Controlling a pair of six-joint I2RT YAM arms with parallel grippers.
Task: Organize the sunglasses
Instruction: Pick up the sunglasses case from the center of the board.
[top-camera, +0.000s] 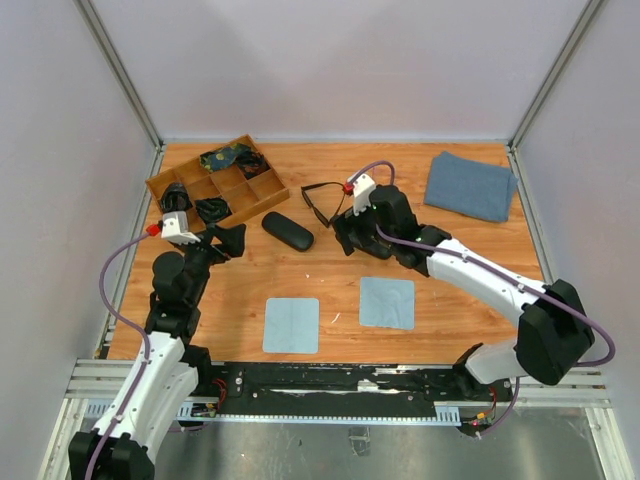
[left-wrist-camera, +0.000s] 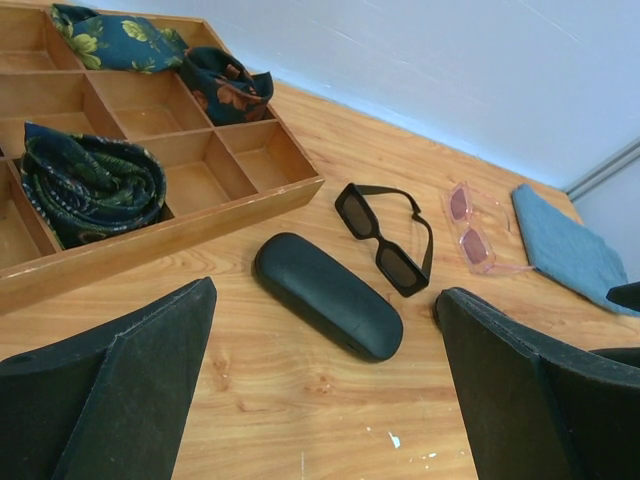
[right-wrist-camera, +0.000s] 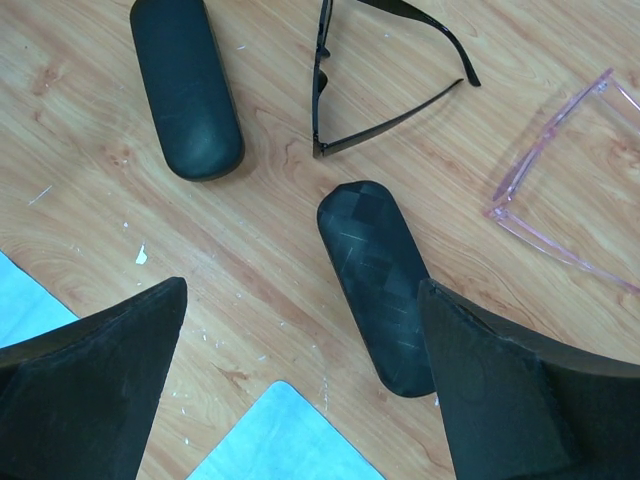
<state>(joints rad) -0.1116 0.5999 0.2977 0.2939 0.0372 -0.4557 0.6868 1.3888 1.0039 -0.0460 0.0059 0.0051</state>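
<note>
with the left gripper (left-wrist-camera: 325, 300) and right gripper (right-wrist-camera: 300, 320) both spread and empty over the wooden desk (right-wrist-camera: 90, 190), a careless descent past the woven black oval case (right-wrist-camera: 375, 300) could snag an arm of the unfolded thin black sunglasses (left-wrist-camera: 383, 240) lying beyond it, or shove the translucent pink sunglasses (left-wrist-camera: 467, 225) beside them.

Left gripper (left-wrist-camera: 327, 292) open, nothing between its fingers (left-wrist-camera: 120, 400), which frame the near edge. On the wooden table (left-wrist-camera: 250, 400), a closed black case (left-wrist-camera: 328, 295) lies just beyond the fingertips. Black sunglasses (left-wrist-camera: 385, 238) sit just right of it, arms unfolded. Pink glasses (left-wrist-camera: 470, 230) lie further right, close to a blue cloth (left-wrist-camera: 570, 250). Far left, a wooden tray (left-wrist-camera: 200, 225) with compartments, three holding dark patterned cloths (left-wrist-camera: 90, 185).
</note>
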